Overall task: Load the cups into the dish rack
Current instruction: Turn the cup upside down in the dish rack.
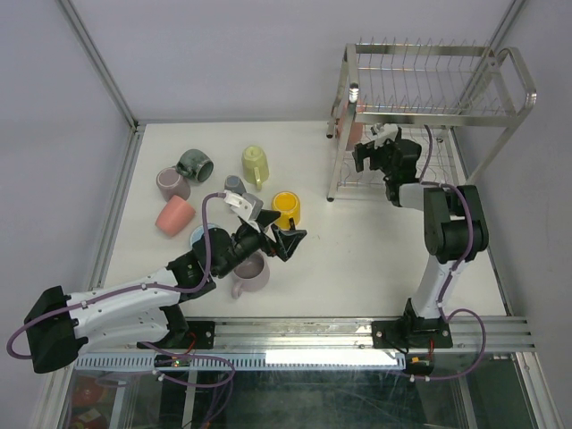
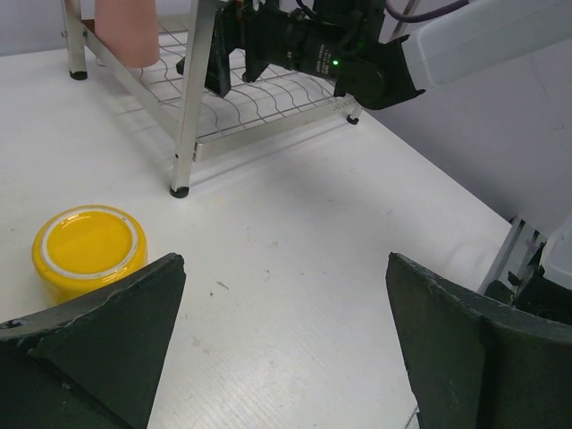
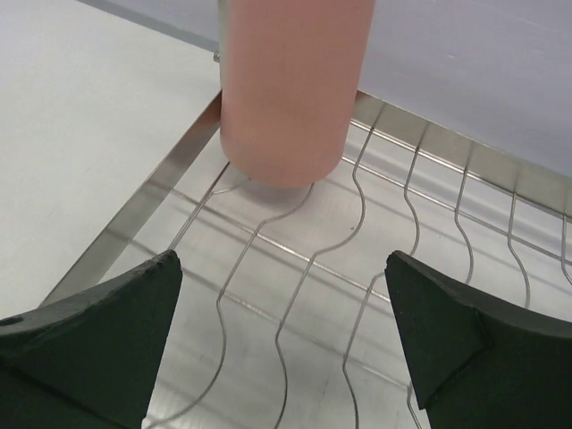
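Note:
The chrome dish rack (image 1: 429,107) stands at the far right. A salmon pink tumbler (image 3: 295,85) stands on its wavy-wire lower shelf (image 3: 420,232), also seen in the left wrist view (image 2: 128,31). My right gripper (image 3: 282,259) is open and empty over that shelf, just short of the tumbler; it shows in the top view (image 1: 365,154). My left gripper (image 1: 284,239) is open and empty above the table, just in front of a yellow cup (image 2: 89,246). Loose cups lie left of centre: yellow (image 1: 286,209), pale yellow-green (image 1: 255,163), dark grey-green (image 1: 195,164), taupe (image 1: 172,183), salmon (image 1: 174,215), mauve (image 1: 251,275).
A light blue cup (image 1: 202,236) is partly hidden under my left arm. A small grey cup (image 1: 235,184) sits by the wrist. The rack's near leg (image 2: 181,189) stands ahead of my left gripper. Enclosure walls and metal frame posts bound the white table (image 1: 357,259).

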Available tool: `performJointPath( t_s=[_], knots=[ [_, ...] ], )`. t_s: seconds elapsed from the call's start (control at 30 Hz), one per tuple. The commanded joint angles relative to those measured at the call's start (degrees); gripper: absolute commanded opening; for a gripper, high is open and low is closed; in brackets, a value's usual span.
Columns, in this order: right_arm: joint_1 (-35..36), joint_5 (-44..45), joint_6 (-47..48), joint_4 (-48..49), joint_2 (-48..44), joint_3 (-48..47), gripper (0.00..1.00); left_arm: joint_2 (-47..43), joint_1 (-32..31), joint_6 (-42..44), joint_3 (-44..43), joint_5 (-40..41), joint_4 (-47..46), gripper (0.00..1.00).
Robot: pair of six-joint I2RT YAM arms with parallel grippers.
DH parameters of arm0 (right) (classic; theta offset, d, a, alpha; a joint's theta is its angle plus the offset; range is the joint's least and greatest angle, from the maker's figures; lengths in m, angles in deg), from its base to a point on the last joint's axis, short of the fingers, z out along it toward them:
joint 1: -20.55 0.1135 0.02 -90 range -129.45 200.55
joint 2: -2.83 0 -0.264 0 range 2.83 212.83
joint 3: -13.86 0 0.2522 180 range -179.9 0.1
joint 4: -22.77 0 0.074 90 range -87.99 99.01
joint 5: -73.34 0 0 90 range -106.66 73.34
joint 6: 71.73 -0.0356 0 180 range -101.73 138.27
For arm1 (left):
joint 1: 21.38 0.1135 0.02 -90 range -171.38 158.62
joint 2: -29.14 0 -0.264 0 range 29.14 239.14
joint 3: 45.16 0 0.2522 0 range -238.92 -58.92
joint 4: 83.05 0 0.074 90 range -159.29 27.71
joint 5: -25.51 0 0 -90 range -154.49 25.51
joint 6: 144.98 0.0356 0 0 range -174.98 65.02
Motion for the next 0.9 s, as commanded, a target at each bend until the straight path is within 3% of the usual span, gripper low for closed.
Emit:
performJointPath(
  t_s=[0.0, 0.07, 0.57, 0.87],
  knots=[
    [-0.5, -4.8, 3.3, -1.5, -7.9, 4.3, 0.99, 0.2, 0.4, -0.1, 0.2, 1.8, -2.3, 0.95],
    [-0.8, -6.8, 5.2, -4.4, -9.9, 6.1, 0.99, 0.4, 0.4, -0.5, 0.4, 2.6, -2.2, 0.99],
    [-2.9, -17.9, 17.9, -20.0, -26.4, 16.0, 0.99, -1.1, 0.8, -1.2, 1.5, 3.9, -0.9, 0.99],
    [-3.0, -35.4, 33.2, -64.8, -36.6, 5.0, 0.99, 0.0, 1.1, -0.2, -4.3, 5.9, 12.1, 0.98]
  ],
)
